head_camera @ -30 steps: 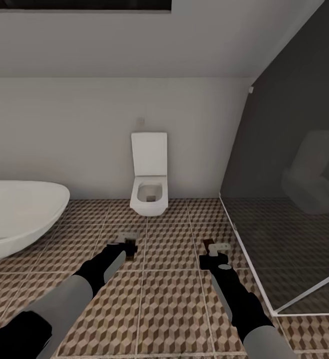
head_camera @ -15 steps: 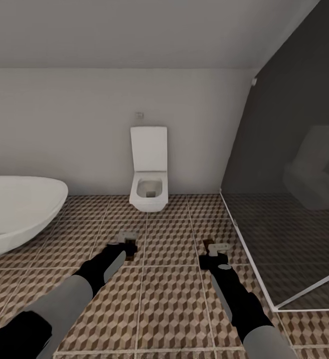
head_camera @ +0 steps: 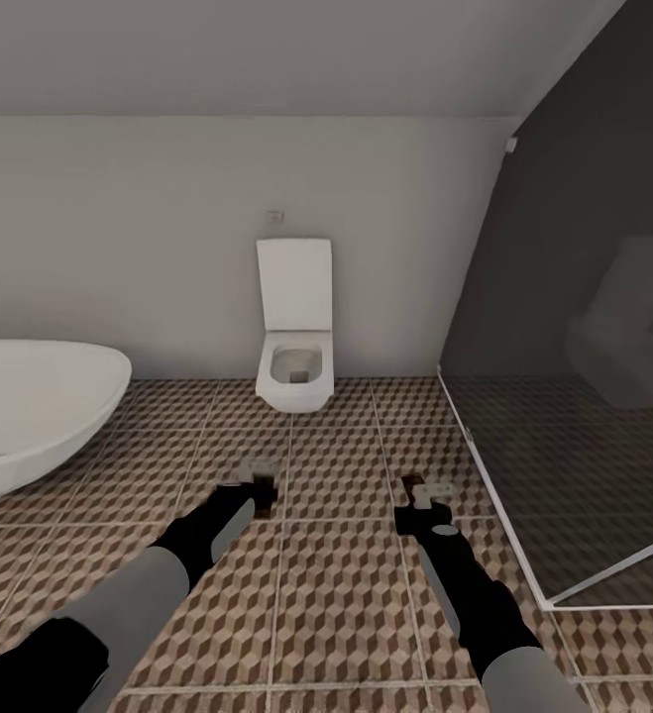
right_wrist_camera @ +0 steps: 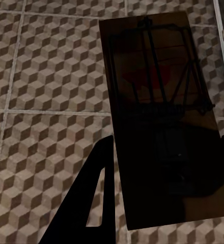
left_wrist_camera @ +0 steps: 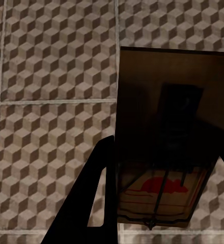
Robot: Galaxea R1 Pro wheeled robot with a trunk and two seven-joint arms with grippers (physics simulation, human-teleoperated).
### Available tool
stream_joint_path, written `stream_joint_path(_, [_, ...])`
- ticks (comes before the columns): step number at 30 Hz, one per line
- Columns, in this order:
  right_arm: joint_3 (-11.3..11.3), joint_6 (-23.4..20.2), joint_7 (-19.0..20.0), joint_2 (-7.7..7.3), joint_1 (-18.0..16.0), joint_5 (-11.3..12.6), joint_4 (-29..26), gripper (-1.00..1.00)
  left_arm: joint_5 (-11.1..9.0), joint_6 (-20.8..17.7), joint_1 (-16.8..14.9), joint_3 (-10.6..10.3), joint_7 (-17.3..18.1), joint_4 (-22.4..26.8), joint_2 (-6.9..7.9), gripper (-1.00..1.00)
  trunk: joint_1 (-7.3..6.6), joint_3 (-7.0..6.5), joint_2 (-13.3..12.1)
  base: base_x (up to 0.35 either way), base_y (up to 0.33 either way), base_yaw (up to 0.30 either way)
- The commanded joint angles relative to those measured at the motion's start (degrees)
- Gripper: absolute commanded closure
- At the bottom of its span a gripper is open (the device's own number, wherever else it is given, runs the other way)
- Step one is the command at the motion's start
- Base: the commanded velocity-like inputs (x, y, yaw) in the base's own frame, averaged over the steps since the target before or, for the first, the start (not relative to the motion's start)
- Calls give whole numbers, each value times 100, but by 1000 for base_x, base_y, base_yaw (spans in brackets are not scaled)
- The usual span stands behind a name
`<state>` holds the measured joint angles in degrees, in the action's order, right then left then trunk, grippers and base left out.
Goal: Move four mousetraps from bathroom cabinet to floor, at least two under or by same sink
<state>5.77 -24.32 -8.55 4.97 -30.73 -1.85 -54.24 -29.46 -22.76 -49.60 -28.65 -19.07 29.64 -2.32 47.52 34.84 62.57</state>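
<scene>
Black fingers of the left gripper [left_wrist_camera: 165, 203] clamp one mousetrap [left_wrist_camera: 170, 132]; the right gripper [right_wrist_camera: 165, 183] grips a second trap [right_wrist_camera: 160, 117]. Both hang over the cube-patterned tile floor [head_camera: 336, 594], facing a white toilet [head_camera: 294, 327], bathtub [head_camera: 39, 406] and glass shower screen [head_camera: 584, 396]. Each trap is a brown board with dark wire.

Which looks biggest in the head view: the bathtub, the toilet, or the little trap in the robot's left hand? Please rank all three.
1. Bathtub, though cut off by the picture's edge.
2. Toilet, which stands farther from the camera.
3. Mousetrap in the left hand, smallest by far despite being nearest.
</scene>
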Motion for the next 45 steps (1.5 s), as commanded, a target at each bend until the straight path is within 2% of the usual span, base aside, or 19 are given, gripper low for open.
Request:
stream_joint_path(1, [12, -38, -24, -3, -3, -9, -8, 100, -51, -18, -5, -42, -66, 9, 5, 100, 23, 33, 45, 0, 0, 0])
stream_joint_path(45, [21, -34, -7, 4, -3, -9, -8, 100, -51, -9, -5, -62, -53, -81, -12, 100, 989, 1228, 1810, 0, 0, 0])
